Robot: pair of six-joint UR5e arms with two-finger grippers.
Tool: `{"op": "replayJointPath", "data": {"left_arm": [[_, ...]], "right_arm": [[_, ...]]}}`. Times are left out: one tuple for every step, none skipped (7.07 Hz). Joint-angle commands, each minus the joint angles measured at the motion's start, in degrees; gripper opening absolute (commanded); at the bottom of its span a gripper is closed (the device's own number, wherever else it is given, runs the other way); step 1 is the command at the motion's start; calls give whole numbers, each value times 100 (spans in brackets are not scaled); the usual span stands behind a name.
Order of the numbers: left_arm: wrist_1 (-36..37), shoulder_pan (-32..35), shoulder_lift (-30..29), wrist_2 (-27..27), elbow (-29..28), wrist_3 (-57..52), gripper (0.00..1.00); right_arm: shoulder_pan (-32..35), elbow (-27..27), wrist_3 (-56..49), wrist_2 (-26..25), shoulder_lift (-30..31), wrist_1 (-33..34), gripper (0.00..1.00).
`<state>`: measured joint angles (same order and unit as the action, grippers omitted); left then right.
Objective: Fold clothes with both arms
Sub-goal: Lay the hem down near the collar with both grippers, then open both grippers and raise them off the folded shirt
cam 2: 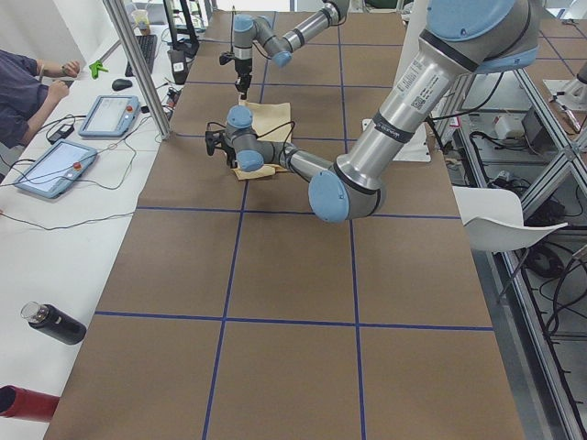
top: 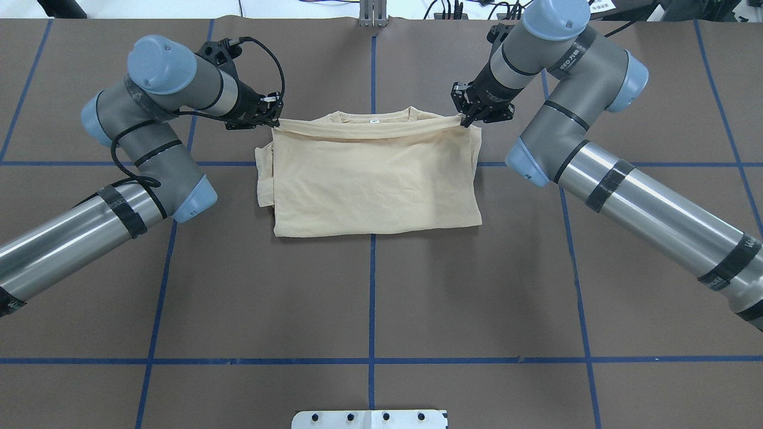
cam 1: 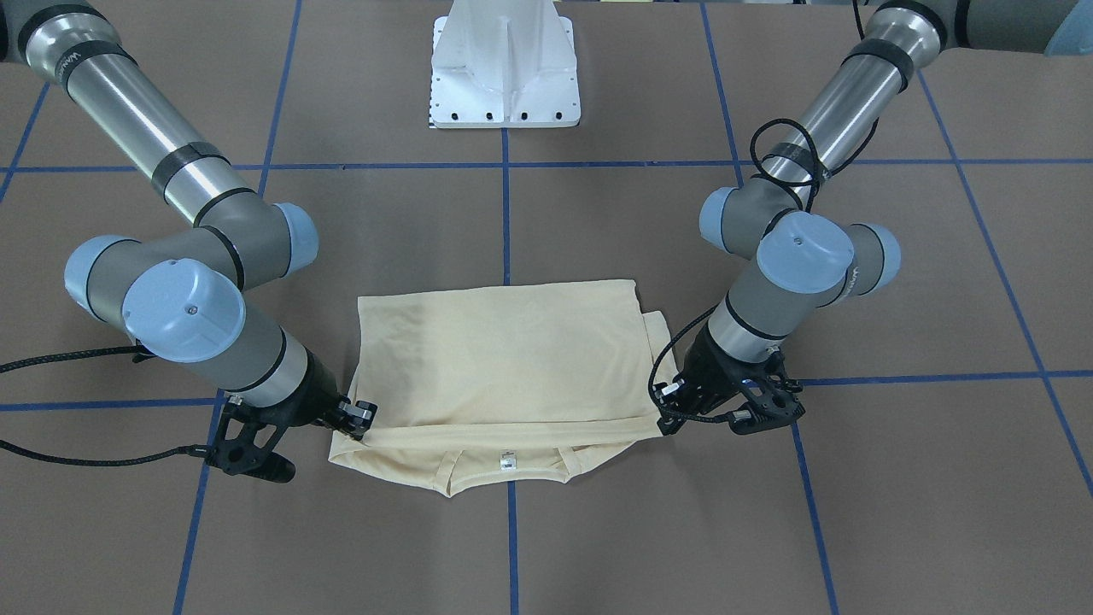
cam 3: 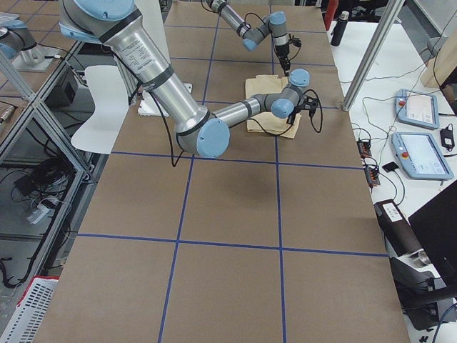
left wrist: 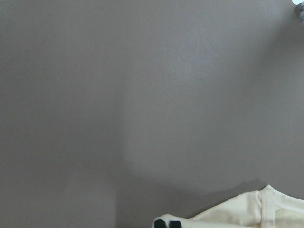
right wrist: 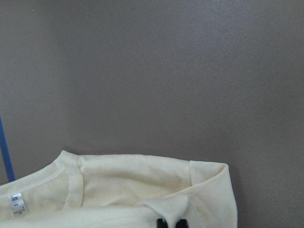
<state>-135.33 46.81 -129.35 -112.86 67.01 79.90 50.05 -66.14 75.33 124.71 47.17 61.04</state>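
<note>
Brown matte paper covers the table point(top: 369, 298), gridded with blue tape. The tubular grey-and-silver left arm point(top: 149, 149) and right arm point(top: 596, 173) reach in from either side. Between them the soft cream T-shirt point(top: 375, 179) lies across the centre line, folded into a lightly creased rectangle. The left gripper point(top: 275, 121) and right gripper point(top: 464, 121) each pinch a corner of the folded-over top layer, fingertips pressed together on the cloth, either side of the ribbed collar point(top: 351, 117) and its small white neck tag point(top: 374, 121).
</note>
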Motion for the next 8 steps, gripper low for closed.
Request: {"op": "replayJointPath", "data": {"left_arm": [[59, 126, 250, -42, 433, -176, 99], [77, 223, 531, -225, 827, -176, 99], [233, 258, 708, -349, 1188, -168, 99], [531, 259, 797, -342, 1496, -168, 99], [586, 267, 841, -315, 1682, -150, 99], [717, 267, 841, -280, 1841, -141, 99], [779, 276, 850, -271, 1981, -141, 99], [797, 285, 911, -271, 2105, -141, 99]], "right_arm": [[22, -73, 8, 27, -6, -4, 100], [31, -526, 77, 45, 176, -22, 100], [14, -1114, 95, 71, 631, -22, 100], [-126, -1694, 156, 88, 1062, 22, 100], [-353, -1987, 627, 28, 1301, 5, 100], [-617, -2033, 919, -86, 1434, -4, 99], [-906, -2051, 930, -279, 1531, -13, 99], [-1014, -2052, 931, -315, 1610, -5, 99]]}}
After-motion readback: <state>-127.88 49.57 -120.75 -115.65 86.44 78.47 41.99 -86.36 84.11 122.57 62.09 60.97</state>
